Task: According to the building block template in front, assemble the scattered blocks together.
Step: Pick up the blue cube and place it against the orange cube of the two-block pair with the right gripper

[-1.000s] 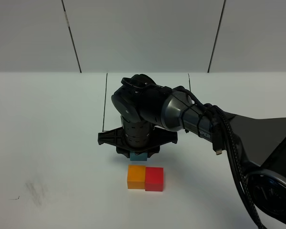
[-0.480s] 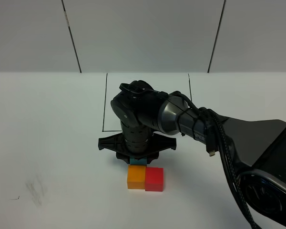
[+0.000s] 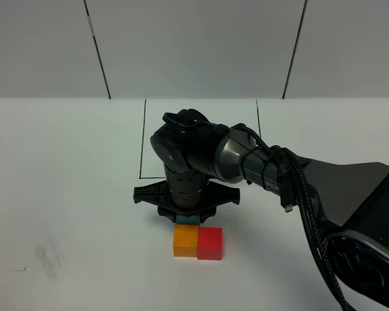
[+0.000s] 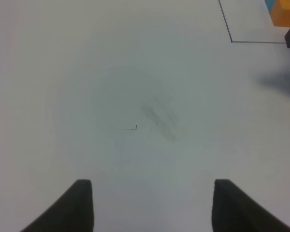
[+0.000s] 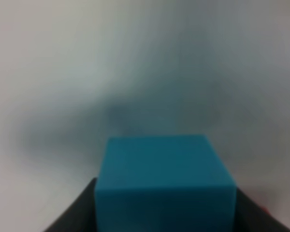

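The right pincer (image 3: 187,217) has come down over the last second and now sits low, clenched on the blue block (image 5: 164,181), which sits just behind the orange block (image 3: 185,240). Orange and red block (image 3: 209,243) touch side by side on the bench (image 3: 65,194). Over the last half second nothing shifts, so placement appears complete; release looks due. The left pincer (image 4: 152,205) hangs released, empty. The template is hidden behind the arm.

R gripper (image 3: 187,218) w/ blue cube (image 3: 188,221) moved down beside orange cube (image 3: 185,240).
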